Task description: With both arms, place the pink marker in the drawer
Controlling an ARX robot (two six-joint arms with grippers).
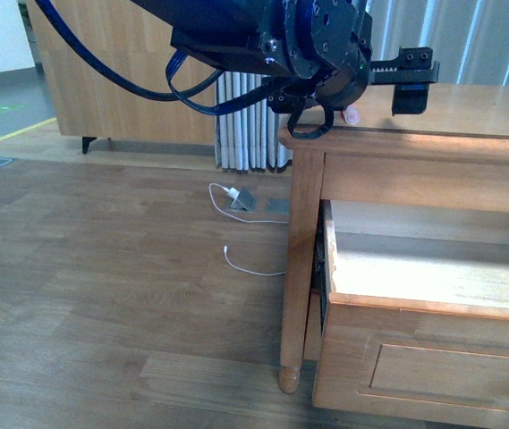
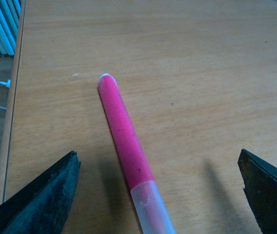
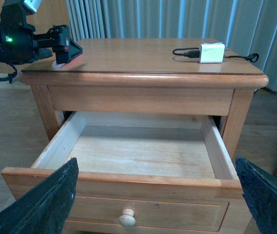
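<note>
The pink marker (image 2: 126, 141) lies flat on the wooden table top, with its pale cap end towards my left gripper. My left gripper (image 2: 160, 195) is open just above it, one finger on each side, not touching. In the front view this gripper (image 1: 384, 94) hovers over the table's near left corner, with the marker (image 1: 352, 116) under it. The drawer (image 3: 143, 209) is pulled out and empty, and its cream knob (image 3: 127, 219) faces my right gripper. My right gripper (image 3: 157, 195) is open in front of the drawer front. The drawer also shows in the front view (image 1: 433, 286).
A white charger (image 3: 211, 52) with a black cable lies at the far right of the table top. The table leg (image 1: 297, 268) stands beside the open drawer. White cables and an adapter (image 1: 241, 198) lie on the wooden floor. A radiator (image 1: 245, 125) and curtains are behind.
</note>
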